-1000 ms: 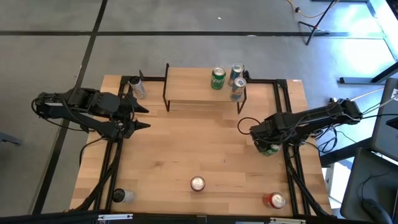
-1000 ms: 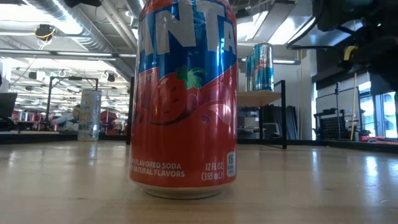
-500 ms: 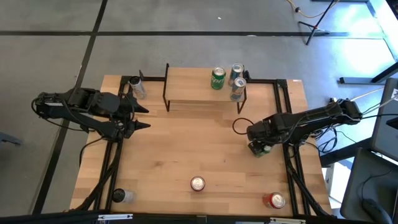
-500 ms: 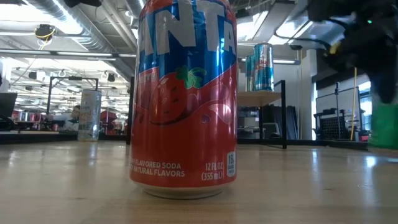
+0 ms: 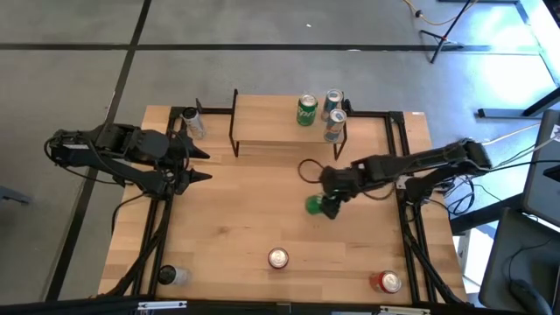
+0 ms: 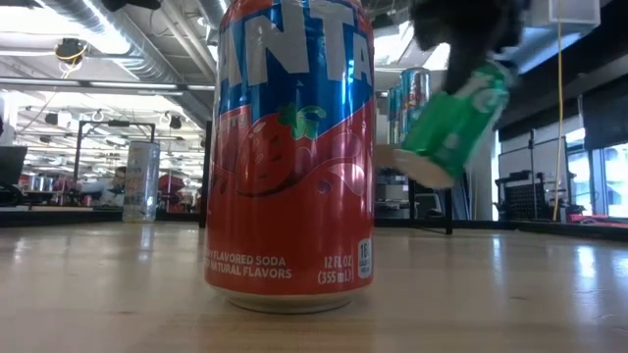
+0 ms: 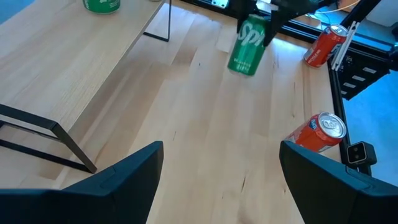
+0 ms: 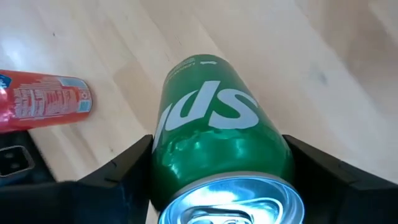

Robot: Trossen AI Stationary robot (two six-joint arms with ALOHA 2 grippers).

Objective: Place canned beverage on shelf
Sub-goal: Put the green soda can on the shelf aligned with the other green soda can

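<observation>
My right gripper [image 5: 325, 203] is shut on a green can [image 5: 315, 206] above the middle of the table, near of the shelf [image 5: 271, 131]. The can also shows tilted in the low view [image 6: 453, 120] and in the left wrist view [image 7: 247, 45]. The shelf has a light wood top on black legs and carries a green can [image 5: 306, 110] and two blue-silver cans [image 5: 333, 112] at its right end. My left gripper [image 5: 199, 164] is open and empty at the table's left edge. My right gripper pinches the green can's side wall just below its top rim [image 8: 186, 180] between its two fingers [image 8: 121, 180], one on each side. The fingers slant down from the table's right side. The can is lifted clear of the table and tilted, its bottom [image 6: 424, 169] lowest.
A red Fanta can [image 5: 278, 258] stands near the front edge and fills the low view [image 6: 289, 147]. Another red can [image 5: 387, 282] is at the front right, a dark can [image 5: 168, 276] at the front left, a silver can [image 5: 191, 122] at the far left.
My right gripper has carried the green can from the table's right edge toward the middle and upward. The can is now clear of the table and tilted.
</observation>
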